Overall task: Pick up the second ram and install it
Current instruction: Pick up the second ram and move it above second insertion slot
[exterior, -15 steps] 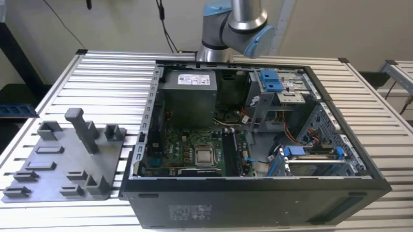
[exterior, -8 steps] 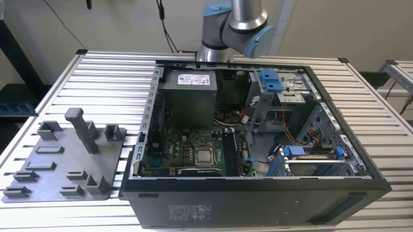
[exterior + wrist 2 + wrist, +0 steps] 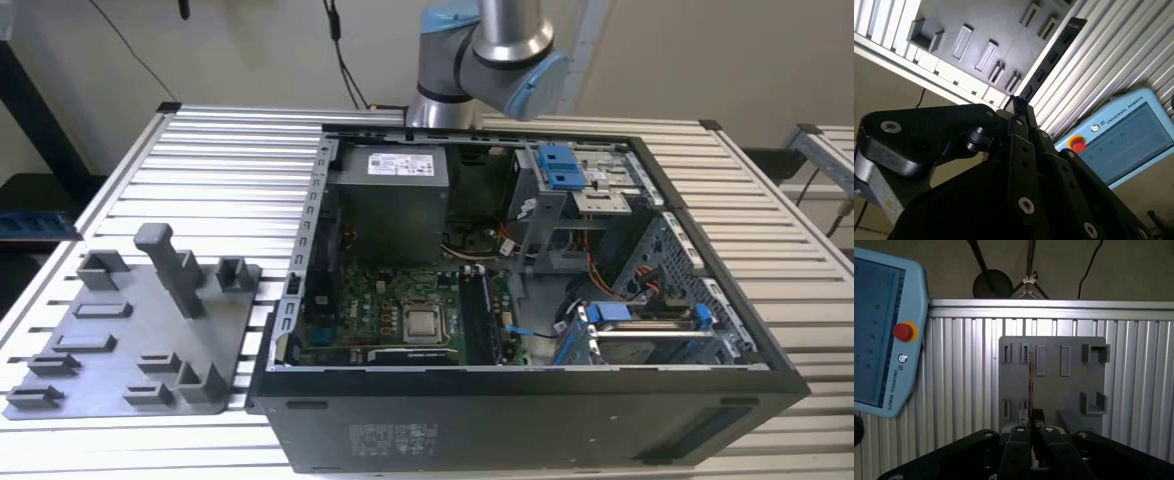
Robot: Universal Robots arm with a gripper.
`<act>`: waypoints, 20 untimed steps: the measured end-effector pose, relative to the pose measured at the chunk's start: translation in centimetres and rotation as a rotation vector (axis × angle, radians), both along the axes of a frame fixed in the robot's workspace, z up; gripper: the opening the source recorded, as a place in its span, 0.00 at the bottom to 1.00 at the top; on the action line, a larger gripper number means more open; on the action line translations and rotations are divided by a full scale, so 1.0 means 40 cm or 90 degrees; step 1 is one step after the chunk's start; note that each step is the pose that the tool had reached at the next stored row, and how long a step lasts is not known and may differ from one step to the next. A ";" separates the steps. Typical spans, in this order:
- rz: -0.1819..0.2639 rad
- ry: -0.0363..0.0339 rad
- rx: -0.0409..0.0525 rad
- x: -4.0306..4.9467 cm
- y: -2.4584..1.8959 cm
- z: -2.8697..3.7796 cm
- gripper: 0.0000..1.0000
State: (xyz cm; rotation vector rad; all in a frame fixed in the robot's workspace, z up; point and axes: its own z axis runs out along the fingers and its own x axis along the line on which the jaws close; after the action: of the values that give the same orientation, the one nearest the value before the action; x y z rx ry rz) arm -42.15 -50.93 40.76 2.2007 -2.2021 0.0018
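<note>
Closest to the wrist cameras are the black links of the end effector (image 3: 1030,427), its fingers pressed together on the second ram (image 3: 1030,380) — a thin strip seen edge-on in the first wrist view, running straight out from between the fingertips. In the second wrist view the end effector (image 3: 1018,104) shows the same pinch from another side, with the second ram (image 3: 1051,55) standing out as a long, dark, notched bar. How far along its length the pads sit, I cannot tell.

Well below it lies the grey tray (image 3: 1054,390) with its holder blocks, resting on the slatted bench (image 3: 964,390), and a teach pendant (image 3: 879,335) lies off to one side. From the exterior view, the tray (image 3: 120,360) sits at that view's left and the open computer case (image 3: 534,410) just beside it, with the motherboard (image 3: 387,300) and the silver CPU (image 3: 424,322) exposed. Dark, narrow slots (image 3: 477,318) run alongside the CPU; whether one is already filled I cannot make out.

To my eye the stick is out of its holder and in carry. Doing this well means keeping the pinch firm and the stick square — any twist in the grip would, I reckon, show up as a skewed edge at the slot. A slow, smooth carry, clear of the case walls and loose cables, seems wise.
</note>
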 end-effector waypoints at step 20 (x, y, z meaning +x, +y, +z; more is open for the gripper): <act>0.000 0.0012 0.0000 0.103 0.000 0.000 0.14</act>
State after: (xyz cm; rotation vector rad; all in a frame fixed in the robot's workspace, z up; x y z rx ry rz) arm -38.03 -50.94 40.76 2.1999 -2.2012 -0.0002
